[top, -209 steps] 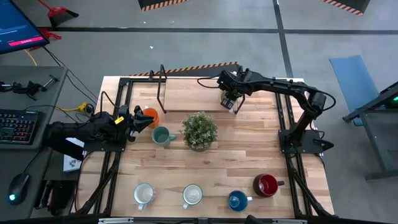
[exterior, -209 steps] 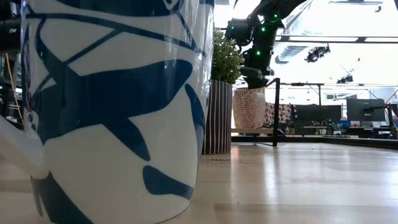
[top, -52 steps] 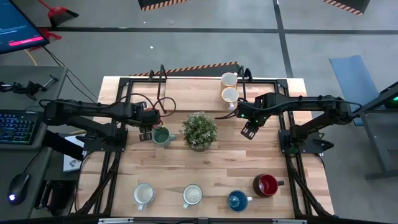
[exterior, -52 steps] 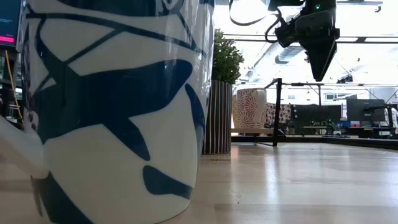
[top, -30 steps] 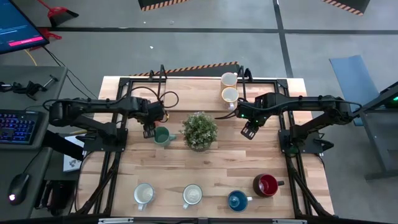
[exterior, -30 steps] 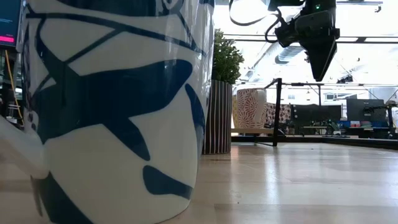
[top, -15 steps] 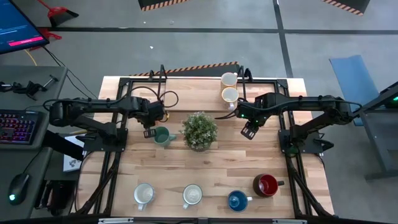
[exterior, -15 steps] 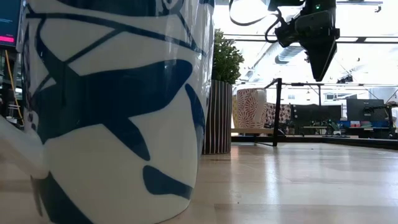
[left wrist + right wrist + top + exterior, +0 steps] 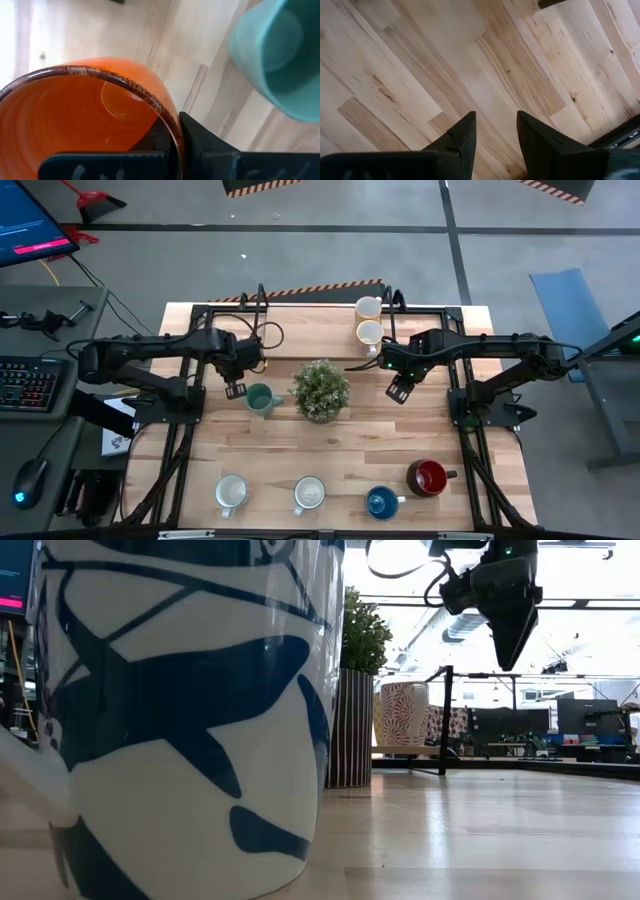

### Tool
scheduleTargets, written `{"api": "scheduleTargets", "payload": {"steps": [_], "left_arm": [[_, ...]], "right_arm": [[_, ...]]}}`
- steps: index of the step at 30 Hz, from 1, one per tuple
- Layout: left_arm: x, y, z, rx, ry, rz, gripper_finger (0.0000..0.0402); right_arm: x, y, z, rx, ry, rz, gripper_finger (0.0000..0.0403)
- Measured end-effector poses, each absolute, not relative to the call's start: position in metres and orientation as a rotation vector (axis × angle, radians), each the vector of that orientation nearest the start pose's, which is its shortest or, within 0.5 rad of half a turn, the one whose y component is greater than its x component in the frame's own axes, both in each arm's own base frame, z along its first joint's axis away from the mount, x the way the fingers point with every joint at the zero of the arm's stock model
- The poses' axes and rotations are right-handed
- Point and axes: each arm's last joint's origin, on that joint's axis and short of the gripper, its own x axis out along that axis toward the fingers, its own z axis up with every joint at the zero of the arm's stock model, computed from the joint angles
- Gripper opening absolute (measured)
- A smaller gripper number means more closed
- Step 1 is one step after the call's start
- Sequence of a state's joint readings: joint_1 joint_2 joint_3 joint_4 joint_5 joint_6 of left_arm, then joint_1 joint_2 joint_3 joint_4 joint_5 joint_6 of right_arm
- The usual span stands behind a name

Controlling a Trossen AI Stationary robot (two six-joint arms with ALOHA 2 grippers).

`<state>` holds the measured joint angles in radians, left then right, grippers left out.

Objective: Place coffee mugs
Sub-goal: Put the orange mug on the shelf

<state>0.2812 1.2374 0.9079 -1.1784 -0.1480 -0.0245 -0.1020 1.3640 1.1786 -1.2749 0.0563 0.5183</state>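
Observation:
The orange mug (image 9: 90, 115) fills the left wrist view, and my left gripper (image 9: 175, 131) is shut on its rim. In the high view that gripper (image 9: 234, 388) covers the mug, just left of the teal mug (image 9: 262, 398). My right gripper (image 9: 397, 390) hangs open above bare wood right of the potted plant (image 9: 321, 390). Two cream mugs (image 9: 369, 322) stand at the far edge. Two white mugs (image 9: 231, 492) (image 9: 309, 494), a blue one (image 9: 381, 502) and a dark red one (image 9: 429, 477) stand in a row along the near edge. My left gripper grips the orange mug's rim (image 9: 169, 120) on the side toward the teal mug, with one finger inside the mug and one finger (image 9: 202, 145) outside the wall. It comes from above, looking down into the mug. Whether the mug's base rests on the table, I cannot tell.
A thin black frame (image 9: 262, 320) stands at the far left of the table. In the low view a blue-and-white mug (image 9: 180, 720) blocks the left half, with a patterned mug (image 9: 402, 715) far behind. Bare wood lies between the plant and the near row.
My left gripper has come down and shut on the orange mug's rim. The mugs in the near row stay where they were.

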Motion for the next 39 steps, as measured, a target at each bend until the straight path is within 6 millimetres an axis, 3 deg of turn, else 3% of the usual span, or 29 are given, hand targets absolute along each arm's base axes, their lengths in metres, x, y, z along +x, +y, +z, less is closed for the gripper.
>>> {"api": "scheduleTargets", "payload": {"steps": [11,21,26,30,35,39], "left_arm": [[0.177,0.049,0.305,-0.179,1.471,0.406,0.0004],[0.198,0.047,0.364,-0.138,1.099,0.372,0.0004],[0.215,0.054,0.369,-0.082,0.989,0.352,0.0004],[0.243,0.068,0.355,-0.027,0.999,0.342,0.0003],[0.27,0.094,0.335,-0.009,1.038,0.306,0.0003],[0.28,0.122,0.327,-0.019,1.077,0.311,0.0003]], "right_arm": [[0.228,-0.025,0.28,0.453,1.387,-0.501,0.0119],[0.228,-0.025,0.28,0.453,1.386,-0.502,0.0119],[0.229,-0.025,0.28,0.454,1.376,-0.5,0.0119],[0.23,-0.025,0.28,0.455,1.364,-0.497,0.0119],[0.231,-0.025,0.28,0.456,1.355,-0.495,0.0119],[0.231,-0.025,0.28,0.456,1.354,-0.495,0.0119]]}}
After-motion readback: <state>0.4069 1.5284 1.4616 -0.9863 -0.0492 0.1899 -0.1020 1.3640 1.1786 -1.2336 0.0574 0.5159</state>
